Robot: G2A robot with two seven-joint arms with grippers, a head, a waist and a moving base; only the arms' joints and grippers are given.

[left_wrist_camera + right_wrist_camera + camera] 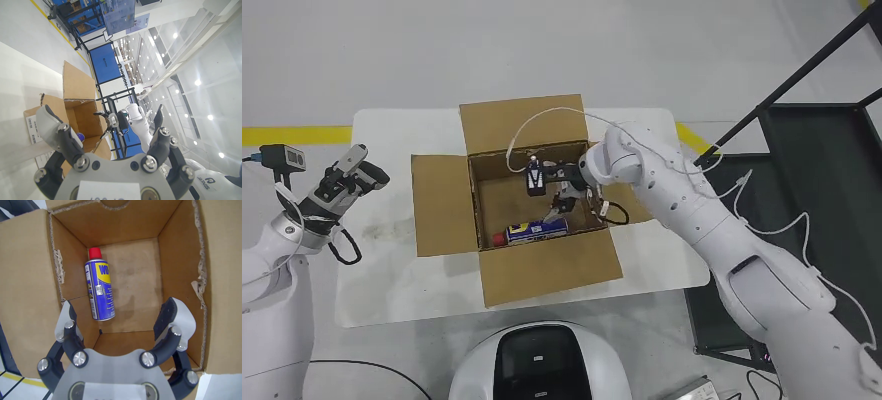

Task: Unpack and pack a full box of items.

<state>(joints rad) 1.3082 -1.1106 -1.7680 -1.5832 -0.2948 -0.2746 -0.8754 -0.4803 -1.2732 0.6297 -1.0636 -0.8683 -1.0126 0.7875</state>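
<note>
Box (445, 205) holds one spray can (101, 289); right hand (118, 306) hovers inside, fingers (167, 313) spread.

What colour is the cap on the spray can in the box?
Red plastic cap, clearest in right wrist view.

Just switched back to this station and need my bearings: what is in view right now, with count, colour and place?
cardboard box: one, brown, flaps open, on the middle of the table
spray can: one, blue and yellow with a red cap, lying on the box floor along one wall
table: one, white, under the box
rack: one, black, on the floor at the robot's right of the table
floor line: one, yellow, past the table's far side
right gripper: one, open, empty, inside the box
left gripper: one, open, empty, by the table's left edge, apart from the box
</note>
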